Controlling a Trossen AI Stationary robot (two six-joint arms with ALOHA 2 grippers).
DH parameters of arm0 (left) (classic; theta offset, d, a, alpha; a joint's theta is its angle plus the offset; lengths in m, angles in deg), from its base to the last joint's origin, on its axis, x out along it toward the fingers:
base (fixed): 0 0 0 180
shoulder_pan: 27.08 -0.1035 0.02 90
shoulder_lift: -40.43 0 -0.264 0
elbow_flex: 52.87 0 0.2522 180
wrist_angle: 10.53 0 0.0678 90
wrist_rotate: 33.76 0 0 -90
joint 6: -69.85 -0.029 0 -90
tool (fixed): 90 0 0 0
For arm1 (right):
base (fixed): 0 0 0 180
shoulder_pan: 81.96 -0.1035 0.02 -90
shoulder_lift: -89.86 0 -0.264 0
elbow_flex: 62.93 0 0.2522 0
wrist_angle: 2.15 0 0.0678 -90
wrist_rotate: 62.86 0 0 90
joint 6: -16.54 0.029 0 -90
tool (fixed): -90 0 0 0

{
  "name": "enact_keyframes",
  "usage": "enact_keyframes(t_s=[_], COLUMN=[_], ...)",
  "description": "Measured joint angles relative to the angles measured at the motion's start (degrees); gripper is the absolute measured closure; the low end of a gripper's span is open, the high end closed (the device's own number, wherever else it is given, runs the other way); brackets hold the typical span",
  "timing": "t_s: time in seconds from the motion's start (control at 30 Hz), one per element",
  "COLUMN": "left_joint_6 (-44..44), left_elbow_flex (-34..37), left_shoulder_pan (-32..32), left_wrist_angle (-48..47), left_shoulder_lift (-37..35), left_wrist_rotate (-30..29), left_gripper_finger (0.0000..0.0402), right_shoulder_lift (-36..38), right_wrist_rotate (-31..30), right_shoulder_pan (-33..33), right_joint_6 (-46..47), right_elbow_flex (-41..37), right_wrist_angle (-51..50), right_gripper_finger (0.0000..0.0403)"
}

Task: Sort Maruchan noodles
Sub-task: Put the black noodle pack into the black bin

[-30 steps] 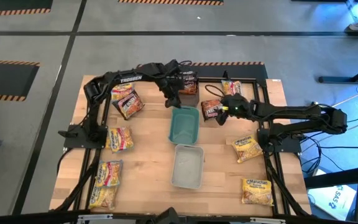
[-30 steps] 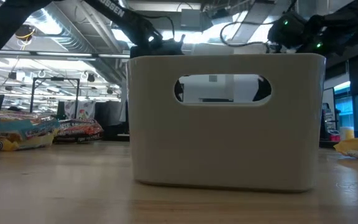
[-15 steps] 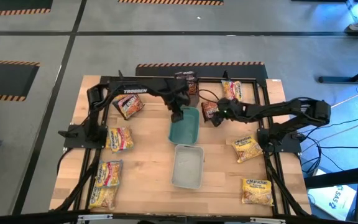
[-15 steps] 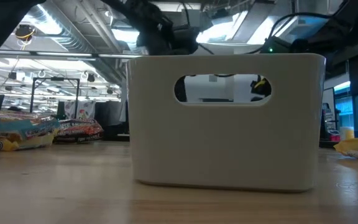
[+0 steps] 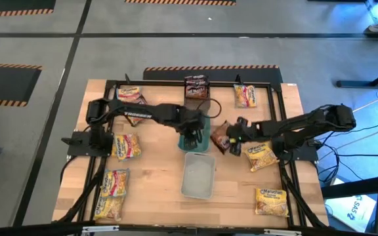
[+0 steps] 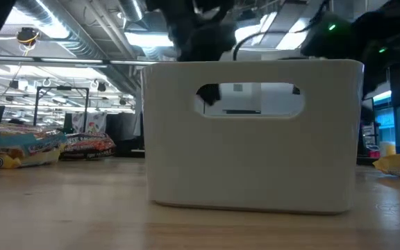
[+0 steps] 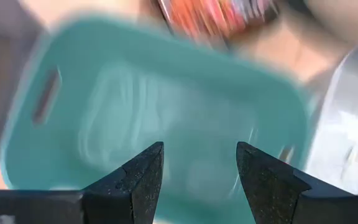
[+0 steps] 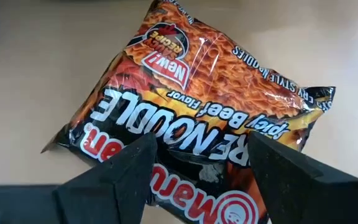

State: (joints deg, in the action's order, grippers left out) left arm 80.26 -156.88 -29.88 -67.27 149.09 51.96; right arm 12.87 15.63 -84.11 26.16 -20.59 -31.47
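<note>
Apparently right claw point(image 8: 194, 165) pinching red packet point(image 8: 197, 112).

Dark red pkt point(image 8: 197, 118): "Maruchan", "NOODLE", "Spicy Beef Flavor", "New! Spicy Recipe"; yellow pkt point(image 5: 270, 201): "Maruchan"

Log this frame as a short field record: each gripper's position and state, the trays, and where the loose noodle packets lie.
left gripper: over the teal tray, fingers open, empty
right gripper: shut on the dark spicy beef packet, right of the teal tray
grey tray: below the teal tray in the high view, nothing visible inside
teal tray contents: none visible
loose packets: five on the left, two dark packets in a tray at the far edge, three yellow on the right
</note>
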Motion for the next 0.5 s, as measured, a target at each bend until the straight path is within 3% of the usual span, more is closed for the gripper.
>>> enact_keyframes(t_s=[0.27,0.5], left_joint_6=[1.43,-0.36], left_elbow_flex=[-0.03,-0.01], left_shoulder_pan=[7.36,10.97], left_wrist_angle=[7.07,21.4], left_shoulder_lift=[-1.75,-1.71], left_wrist_rotate=[-4.6,-4.53], left_gripper_finger=[0.0205,0.0205], right_shoulder_lift=[2.29,10.97], right_wrist_rotate=[0.21,-4.37], right_shoulder_pan=[-14.26,-25.38], right_joint_6=[0.95,15.15], right_elbow_flex=[2.54,4.86], right_wrist_angle=[-7.48,-18.04], right_gripper_finger=[0.0159,0.0159])
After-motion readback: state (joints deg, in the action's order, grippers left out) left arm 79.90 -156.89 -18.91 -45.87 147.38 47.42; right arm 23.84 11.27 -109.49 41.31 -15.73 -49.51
